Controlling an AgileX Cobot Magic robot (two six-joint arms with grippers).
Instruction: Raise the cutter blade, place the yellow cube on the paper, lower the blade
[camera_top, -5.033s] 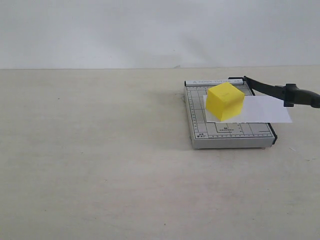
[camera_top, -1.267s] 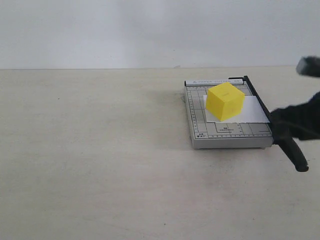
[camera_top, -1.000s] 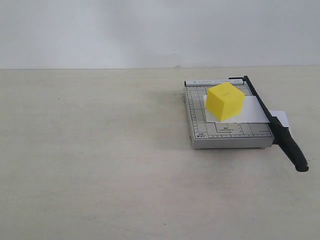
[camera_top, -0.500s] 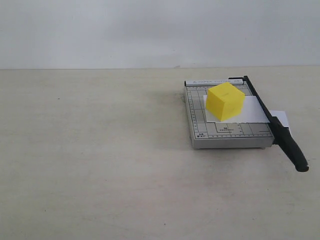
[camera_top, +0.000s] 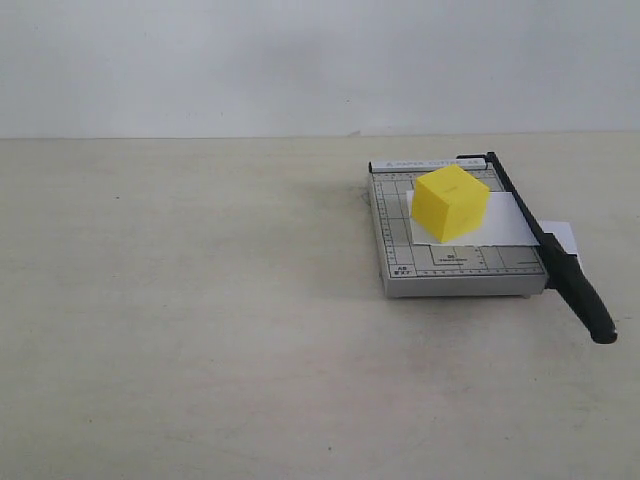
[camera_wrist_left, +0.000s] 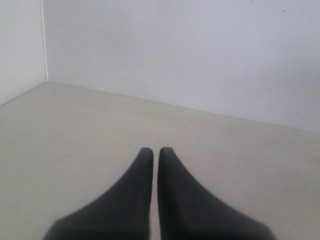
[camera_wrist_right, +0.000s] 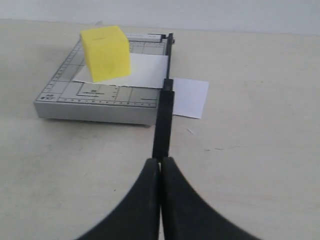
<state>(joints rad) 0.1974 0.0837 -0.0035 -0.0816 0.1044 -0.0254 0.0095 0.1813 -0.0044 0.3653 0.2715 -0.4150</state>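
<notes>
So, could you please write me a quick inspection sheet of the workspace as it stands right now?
Surface: pale beige table, plain.
Cutter blade: lowered flat along the right edge of the grey cutter base; handle juts past the near end.
Paper: lies on the base under the blade; a separate white offcut lies on the table on the far side of the blade.
Yellow cube: sits on the paper.
Clutter: nothing seen.
Left gripper: shut, empty, over bare table.
Right gripper: shut, empty, near the handle end, not gripping it.
Cables: nothing seen.
Surroundings: plain white wall.
</notes>
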